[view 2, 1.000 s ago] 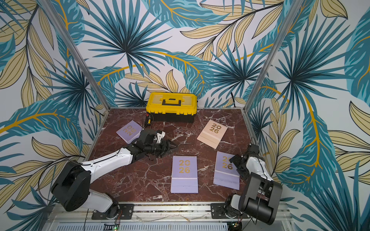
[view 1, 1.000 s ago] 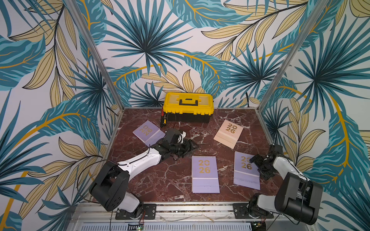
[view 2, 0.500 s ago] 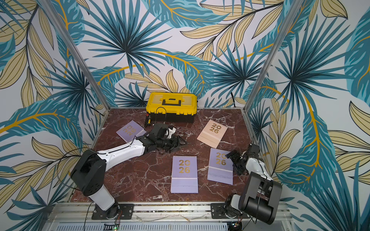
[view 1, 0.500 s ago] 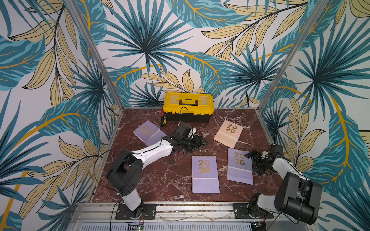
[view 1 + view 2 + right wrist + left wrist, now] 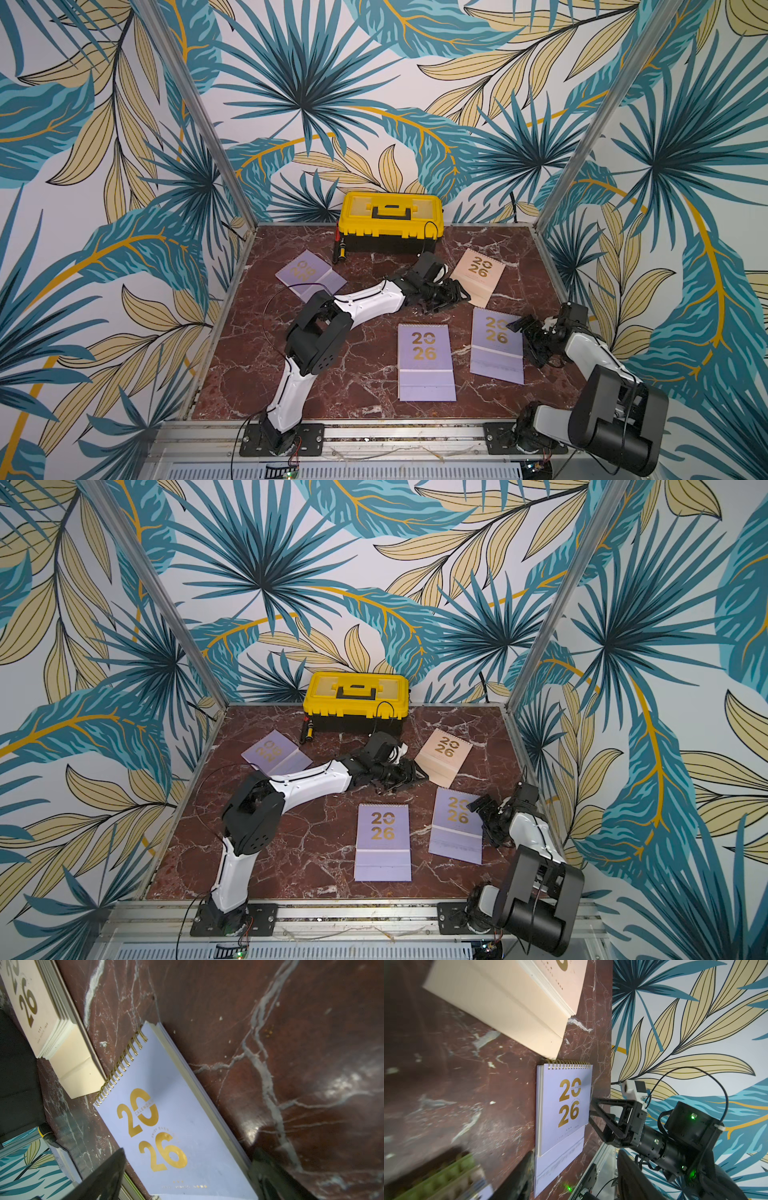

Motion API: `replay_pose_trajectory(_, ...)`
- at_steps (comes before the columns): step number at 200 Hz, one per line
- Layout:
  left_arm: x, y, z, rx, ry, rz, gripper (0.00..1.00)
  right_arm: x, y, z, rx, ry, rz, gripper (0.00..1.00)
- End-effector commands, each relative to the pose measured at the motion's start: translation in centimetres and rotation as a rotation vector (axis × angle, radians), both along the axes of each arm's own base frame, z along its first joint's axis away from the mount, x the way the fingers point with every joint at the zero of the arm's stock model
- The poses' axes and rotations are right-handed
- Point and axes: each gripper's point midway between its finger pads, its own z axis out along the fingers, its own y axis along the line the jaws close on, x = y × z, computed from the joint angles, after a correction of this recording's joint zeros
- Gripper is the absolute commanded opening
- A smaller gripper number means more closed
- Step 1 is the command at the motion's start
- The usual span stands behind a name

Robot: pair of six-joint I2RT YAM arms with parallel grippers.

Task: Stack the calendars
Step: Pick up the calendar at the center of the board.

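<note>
The right hand (image 5: 590, 1112) lies low over the counter (image 5: 249, 357) with its two fingers spread wide and nothing between them. Their tips sit right at the long edge of the nearest lilac calendar (image 5: 496, 347), though I cannot tell whether they press on it. That calendar lies flat, cover up, with its gold 2026 showing. Past it, on the side away from the right hand and across a narrow strip of bare counter, a second lilac calendar (image 5: 424, 361) also lies flat.

Farther in, the left hand (image 5: 452, 294) is stretched out low. Its fingers look dark and bunched in both top views and blurred in its wrist view, so I cannot tell how far it is open, but the wrist view shows nothing held between them. Just ahead of it lies the peach calendar (image 5: 478, 276), flat, with one corner coming right up to the nearest lilac calendar's spiral. Back along the left arm, well apart from the hand, a third lilac calendar (image 5: 309, 276) lies askew. Farthest back, the yellow toolbox (image 5: 390, 222) stands against the wall.
</note>
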Motion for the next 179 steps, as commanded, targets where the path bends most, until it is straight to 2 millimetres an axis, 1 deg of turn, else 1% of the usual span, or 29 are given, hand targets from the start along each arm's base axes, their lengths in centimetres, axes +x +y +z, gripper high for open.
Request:
replay_pose_trajectory(1, 0.0, -1.4, -1.6, 0.051, 0.025, 0.014, 0.55, -2.3, 1.0, -2.2, 0.056, 0.109, -0.011, 0.95)
replay_pose_trajectory(23, -0.3, -2.3, -3.0, 0.099, 0.027, 0.02, 0.44, -2.1, 0.9, -2.1, 0.07, 0.099, -0.012, 0.95)
replay_pose_trajectory(36, -0.6, -2.5, -4.0, 0.132, 0.047, 0.016, 0.4, -2.1, 0.9, -2.1, 0.076, 0.097, -0.01, 0.95)
replay_pose_trajectory(47, -0.7, -2.8, -4.6, 0.148, 0.052, 0.016, 0.3, -2.2, 0.9, -2.1, 0.085, 0.096, -0.01, 0.95)
replay_pose_trajectory(59, -0.8, -3.0, -5.1, 0.158, 0.059, 0.016, 0.23, -2.3, 1.0, -2.2, 0.094, 0.093, -0.012, 0.95)
replay_pose_trajectory(70, -0.8, -3.2, -5.6, 0.171, 0.065, 0.018, 0.12, -2.4, 1.1, -2.3, 0.106, 0.087, -0.017, 0.95)
replay_pose_trajectory(75, -0.8, -3.3, -5.7, 0.174, 0.066, 0.017, 0.1, -2.4, 1.1, -2.4, 0.11, 0.084, -0.018, 0.95)
replay_pose_trajectory(89, -0.8, -3.7, -6.2, 0.174, 0.075, 0.018, 0.08, -2.3, 1.3, -2.5, 0.13, 0.069, -0.02, 0.95)
replay_pose_trajectory(97, -0.8, -3.9, -5.8, 0.164, 0.078, 0.017, 0.06, -2.3, 1.3, -2.6, 0.141, 0.062, -0.022, 0.95)
replay_pose_trajectory(98, -0.9, -4.0, -6.5, 0.173, 0.086, 0.016, 0.06, -2.3, 1.4, -2.6, 0.144, 0.062, -0.022, 0.95)
replay_pose_trajectory(100, -0.9, -4.0, -7.3, 0.181, 0.096, 0.014, 0.06, -2.3, 1.4, -2.6, 0.146, 0.061, -0.022, 0.95)
replay_pose_trajectory(111, -1.0, -4.2, -8.0, 0.185, 0.11, 0.016, 0.05, -2.4, 1.4, -2.8, 0.15, 0.063, -0.02, 0.95)
replay_pose_trajectory(146, -0.8, -4.1, -9.0, 0.21, 0.111, 0.026, 0.01, -2.7, 1.1, -2.9, 0.15, 0.06, -0.031, 0.95)
replay_pose_trajectory(179, -0.7, -4.1, -9.5, 0.24, 0.105, 0.015, 0.0, -2.9, 0.8, -2.8, 0.142, 0.065, -0.036, 0.95)
